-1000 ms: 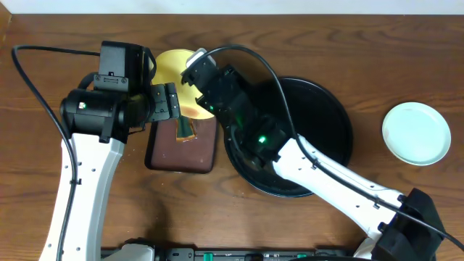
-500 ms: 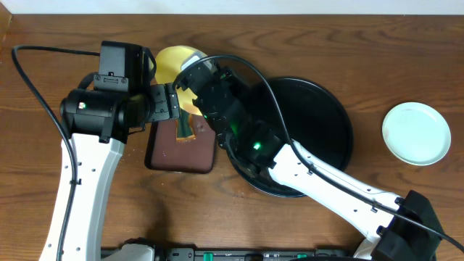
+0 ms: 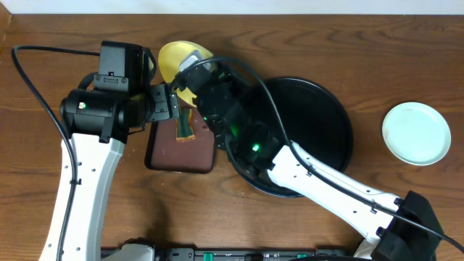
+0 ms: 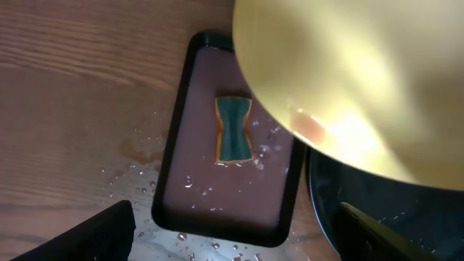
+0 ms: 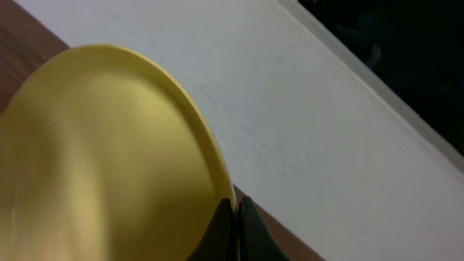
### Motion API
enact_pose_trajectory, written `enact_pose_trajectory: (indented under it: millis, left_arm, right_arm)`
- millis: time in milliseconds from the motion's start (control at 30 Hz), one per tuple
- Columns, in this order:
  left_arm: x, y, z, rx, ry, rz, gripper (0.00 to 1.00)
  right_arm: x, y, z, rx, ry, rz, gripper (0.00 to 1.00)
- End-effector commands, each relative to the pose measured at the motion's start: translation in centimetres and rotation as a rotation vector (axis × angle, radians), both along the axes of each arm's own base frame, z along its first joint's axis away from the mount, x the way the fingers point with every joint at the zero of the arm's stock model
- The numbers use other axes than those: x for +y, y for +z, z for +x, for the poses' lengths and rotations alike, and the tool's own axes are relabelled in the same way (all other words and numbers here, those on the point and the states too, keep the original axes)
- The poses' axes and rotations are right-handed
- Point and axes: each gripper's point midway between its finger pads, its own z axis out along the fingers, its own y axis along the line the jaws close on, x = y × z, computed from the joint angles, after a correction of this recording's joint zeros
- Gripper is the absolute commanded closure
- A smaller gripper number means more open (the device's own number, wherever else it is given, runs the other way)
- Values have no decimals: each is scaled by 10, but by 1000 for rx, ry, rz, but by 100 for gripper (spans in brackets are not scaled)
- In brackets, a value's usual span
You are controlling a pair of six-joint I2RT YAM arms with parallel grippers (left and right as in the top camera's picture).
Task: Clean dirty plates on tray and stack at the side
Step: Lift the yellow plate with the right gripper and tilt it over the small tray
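My right gripper (image 5: pixel 235 217) is shut on the rim of the pale yellow plate (image 5: pixel 109 159) and holds it tilted in the air above the far end of the brown basin (image 3: pixel 181 152). The plate (image 3: pixel 176 58) shows in the overhead view at the top middle. In the left wrist view the plate (image 4: pixel 348 72) fills the upper right and has a small reddish smear. My left gripper (image 4: pixel 232 246) is open and empty above the basin (image 4: pixel 232 188). A pale blue-green plate (image 3: pixel 416 133) lies on the table at the far right. A third plate is not in view.
A green sponge with an orange edge (image 4: pixel 233 138) lies in the wet brown basin. Water drops spot the wood around it. A large round black tray (image 3: pixel 326 123) sits right of the basin, partly under my right arm.
My right arm has risen a little and turned, tilting the yellow plate more on edge. The left arm has not moved.
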Motion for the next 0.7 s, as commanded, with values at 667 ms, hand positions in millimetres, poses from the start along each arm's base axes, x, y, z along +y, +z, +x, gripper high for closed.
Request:
enact_pose_trajectory:
  millis: [667]
  left_arm:
    - [3,5,0,-14,0,10,12]
  right_arm:
    - [4,27,-10,-92,-13,-35,99]
